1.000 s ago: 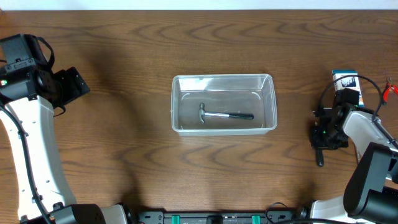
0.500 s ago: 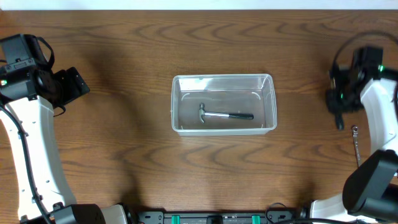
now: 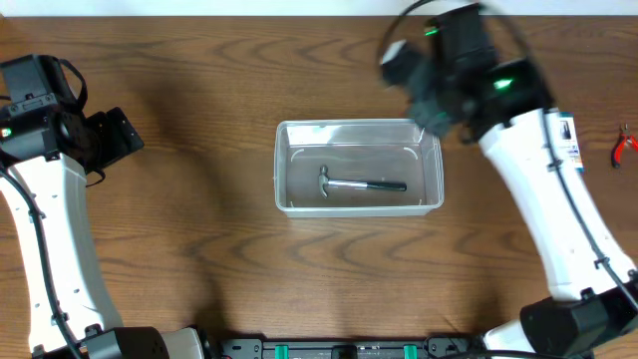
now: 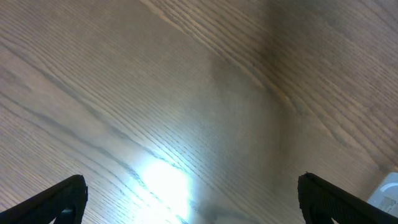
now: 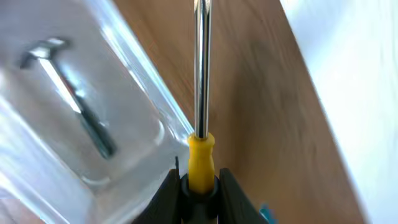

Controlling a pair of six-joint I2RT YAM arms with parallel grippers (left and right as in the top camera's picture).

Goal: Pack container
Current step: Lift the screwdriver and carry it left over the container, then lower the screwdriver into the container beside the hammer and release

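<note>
The table (image 3: pixel 199 299) is lit brightly from above, and soft shadows are cast right of the left arm (image 3: pixel 50 199). The right arm (image 3: pixel 459 70) is smeared by motion blur. White glare is seen on the wood at the left wrist. The screwdriver (image 5: pixel 201 93) is rendered sharp, the container (image 5: pixel 149 87) and hammer (image 5: pixel 74 99) soft.

The brown wood-grain surface (image 3: pixel 199 259) is smooth with a soft sheen, throwing white glare low in the left wrist view. The clear rectangular plastic container (image 3: pixel 359 125) is glossy and see-through. The yellow-handled screwdriver (image 5: pixel 201 93) has a polished metal shaft and a smooth plastic grip
</note>
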